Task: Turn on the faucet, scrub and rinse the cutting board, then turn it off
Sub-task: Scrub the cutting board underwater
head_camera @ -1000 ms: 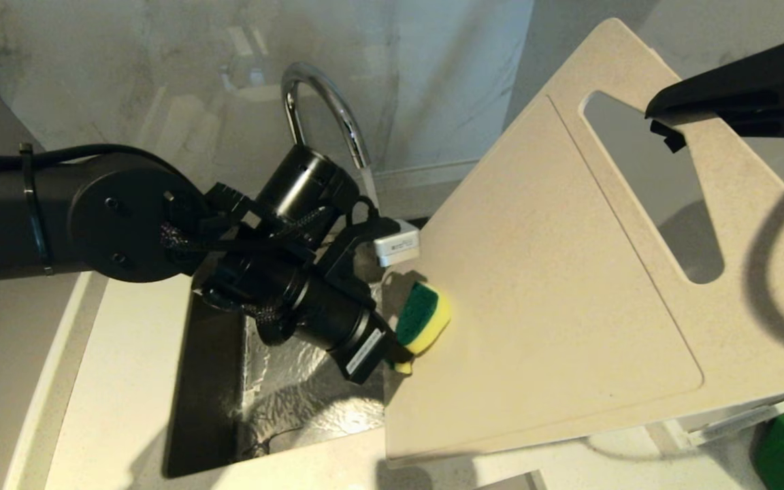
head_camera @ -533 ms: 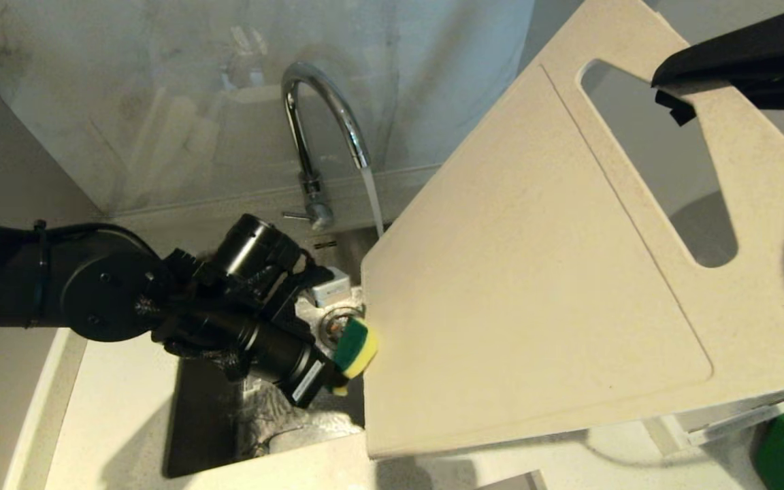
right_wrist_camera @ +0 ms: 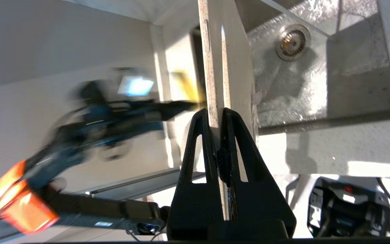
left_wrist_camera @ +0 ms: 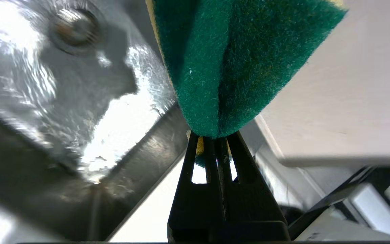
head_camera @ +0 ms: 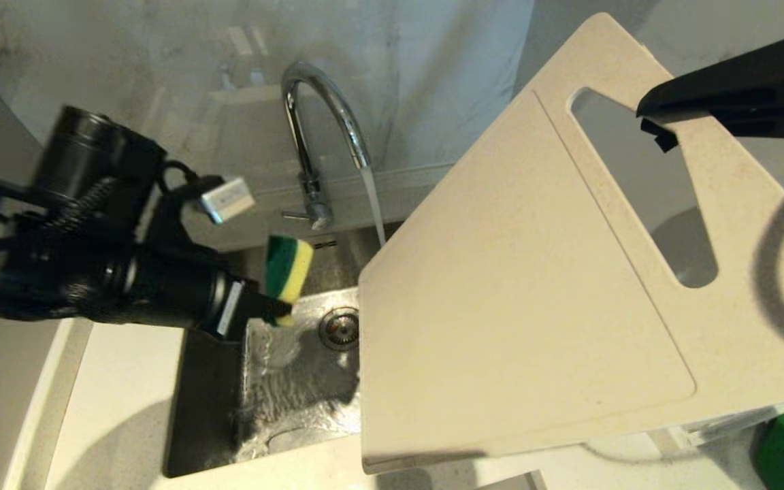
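Cutting board [head_camera: 521, 299]: tilting over the sink [head_camera: 297, 381], filling the head view from 12 to 5 o'clock, hiding part of the basin. Right gripper [right_wrist_camera: 218, 115] is pinching its edge near the slot. Faucet [head_camera: 317, 129]: standing at 11 o'clock, water running. Left gripper [left_wrist_camera: 215, 137], at 9 o'clock, is clamping a green-yellow sponge [head_camera: 288, 267] clear of the board. Drain [head_camera: 339, 328]: showing beside the board. Label on left arm is blurring, unreadable.
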Available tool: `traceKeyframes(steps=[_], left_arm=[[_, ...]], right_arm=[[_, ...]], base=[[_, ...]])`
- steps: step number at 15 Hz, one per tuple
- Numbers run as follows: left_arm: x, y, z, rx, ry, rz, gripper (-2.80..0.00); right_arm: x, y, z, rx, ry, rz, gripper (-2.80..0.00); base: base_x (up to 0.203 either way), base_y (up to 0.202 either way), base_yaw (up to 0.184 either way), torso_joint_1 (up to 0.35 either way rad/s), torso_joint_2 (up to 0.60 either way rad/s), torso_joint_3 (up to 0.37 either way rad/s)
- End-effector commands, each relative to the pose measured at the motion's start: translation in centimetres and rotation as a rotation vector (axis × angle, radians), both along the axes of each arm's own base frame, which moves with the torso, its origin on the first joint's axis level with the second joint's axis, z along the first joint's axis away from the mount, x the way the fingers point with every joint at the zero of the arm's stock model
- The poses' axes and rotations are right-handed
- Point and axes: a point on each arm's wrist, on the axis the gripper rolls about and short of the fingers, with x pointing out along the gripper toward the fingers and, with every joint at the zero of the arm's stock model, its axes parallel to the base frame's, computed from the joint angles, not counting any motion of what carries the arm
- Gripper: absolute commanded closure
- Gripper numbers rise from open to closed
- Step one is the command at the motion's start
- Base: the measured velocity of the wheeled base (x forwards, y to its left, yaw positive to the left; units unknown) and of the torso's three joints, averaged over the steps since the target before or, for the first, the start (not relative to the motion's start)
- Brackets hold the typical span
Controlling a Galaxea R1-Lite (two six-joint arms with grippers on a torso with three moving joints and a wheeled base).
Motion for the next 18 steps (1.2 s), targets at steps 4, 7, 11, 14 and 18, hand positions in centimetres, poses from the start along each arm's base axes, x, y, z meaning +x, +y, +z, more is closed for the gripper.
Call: traceKeyframes(steps=[4, 7, 11, 14, 18], left_arm=[[-7.6, 6.2, 8.6, -0.076, -0.300, 0.276, 0.00], [-8.6, 7.2, 9.3, -0.110, -0.328, 0.431, 0.00], [-8.8, 7.3, 9.2, -0.111, -0.329, 0.431, 0.00], [-8.4, 6.9, 9.0, -0.101, -0.317, 0.418, 0.00], [-8.6, 5.3, 8.4, -0.059, -0.311, 0.314, 0.00]], right_arm=[[-0.2, -0.1, -0.6, -0.010, 0.021, -0.018, 0.00], [-0.1, -0.2, -1.0, -0.027, 0.031, -0.071, 0.00], [-0.3, -0.3, -1.2, -0.027, 0.039, -0.074, 0.00], [0.8, 0.1, -1.4, -0.026, 0.036, -0.075, 0.00], [4.5, 1.5, -1.7, -0.021, 0.014, -0.078, 0.00]], base=[[0.000, 0.000, 0.000, 0.000, 0.00, 0.000], [0.000, 0.000, 0.000, 0.000, 0.00, 0.000], [0.000, 0.000, 0.000, 0.000, 0.00, 0.000], [0.000, 0.000, 0.000, 0.000, 0.00, 0.000], [0.000, 0.000, 0.000, 0.000, 0.00, 0.000]])
